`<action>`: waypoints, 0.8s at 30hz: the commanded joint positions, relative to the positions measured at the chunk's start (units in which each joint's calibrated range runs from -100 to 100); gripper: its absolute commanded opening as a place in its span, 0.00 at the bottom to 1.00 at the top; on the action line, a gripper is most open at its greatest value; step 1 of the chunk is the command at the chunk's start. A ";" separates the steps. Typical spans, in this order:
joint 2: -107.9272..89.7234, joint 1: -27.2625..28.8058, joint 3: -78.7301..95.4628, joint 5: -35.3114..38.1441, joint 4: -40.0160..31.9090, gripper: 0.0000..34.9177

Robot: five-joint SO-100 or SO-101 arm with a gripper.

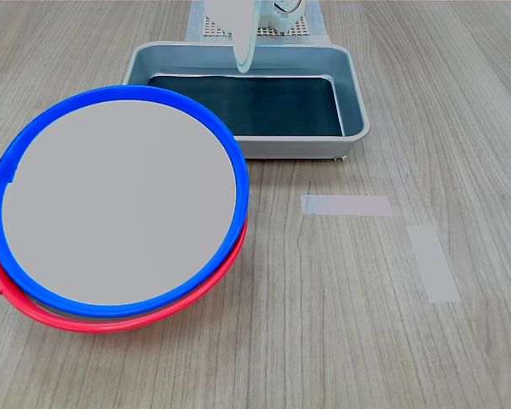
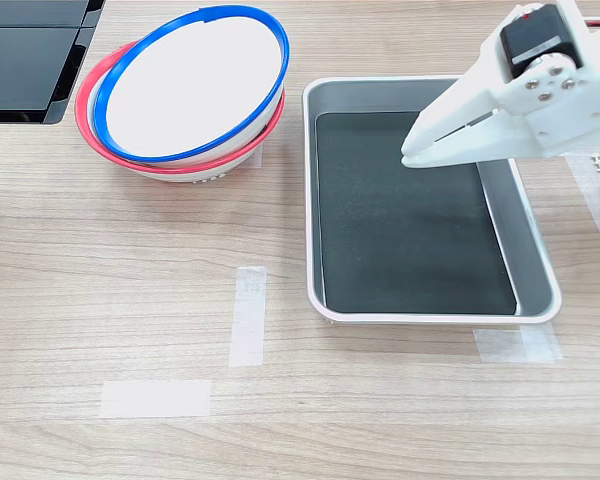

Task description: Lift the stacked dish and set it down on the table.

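While the blue-rimmed dish (image 1: pixel 119 200) is nested, untouched, in the red-rimmed dish (image 1: pixel 34 307) on the bench (image 1: pixel 341 341), the approach step is judged pending. The gripper (image 2: pixel 412 152) is held over the metal tray (image 2: pixel 325 200), jaws together; a reach across is needed. Only the second exterior view shows the jaws whole.

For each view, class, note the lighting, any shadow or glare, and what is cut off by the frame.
First exterior view: even, soft light, blue-rimmed dish sharp, gripper cropped at the top. Second exterior view: similarly even, faint sheen on the tray wall, weak shadows, arm cropped at the right.
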 commanded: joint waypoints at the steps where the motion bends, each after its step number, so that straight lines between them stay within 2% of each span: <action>1: -0.34 0.27 0.00 -0.29 0.11 0.01; 5: 1.54 1.40 -0.46 -2.64 -1.37 0.01; 7: 7.85 3.00 -6.28 -1.12 -1.79 0.01; 8: 14.16 4.70 -12.38 0.59 -1.37 0.06; 9: 21.24 6.58 -18.84 1.95 -1.37 0.19; 15: 50.32 11.19 -45.15 6.89 0.11 0.53; 18: 62.35 12.13 -56.17 9.18 2.67 0.64; 24: 80.94 12.51 -70.00 11.14 2.42 0.64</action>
